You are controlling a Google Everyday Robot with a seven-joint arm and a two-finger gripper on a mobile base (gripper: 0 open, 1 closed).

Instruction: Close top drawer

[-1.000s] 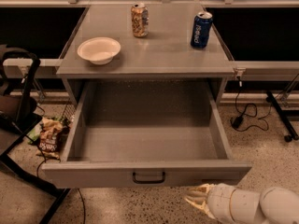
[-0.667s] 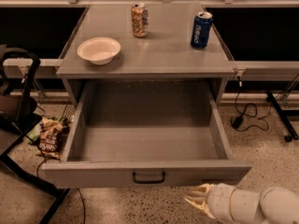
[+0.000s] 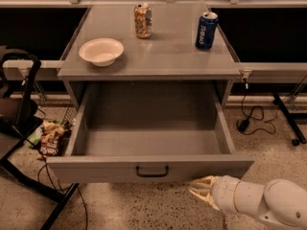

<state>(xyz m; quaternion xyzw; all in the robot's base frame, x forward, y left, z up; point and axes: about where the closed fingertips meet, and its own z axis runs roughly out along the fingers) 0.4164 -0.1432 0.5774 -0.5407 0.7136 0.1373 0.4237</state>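
Observation:
The top drawer (image 3: 96, 170) is a wide, deep grey drawer pulled far out of the grey cabinet (image 3: 148, 56), and its inside is empty. A small black bar handle (image 3: 152, 171) sits centred on its front. My gripper (image 3: 202, 190) is at the lower right, just below and in front of the drawer front's right part, right of the handle. Its pale fingertips point left toward the front, at or very near its lower edge. The white arm (image 3: 268, 202) runs off to the bottom right.
On the cabinet top stand a white bowl (image 3: 101, 51), a patterned can (image 3: 143, 20) and a blue can (image 3: 206, 30). A black chair frame (image 3: 19, 109) and snack bags (image 3: 50, 137) are on the floor at left. Cables (image 3: 249, 116) and a stand leg (image 3: 288, 119) lie at right.

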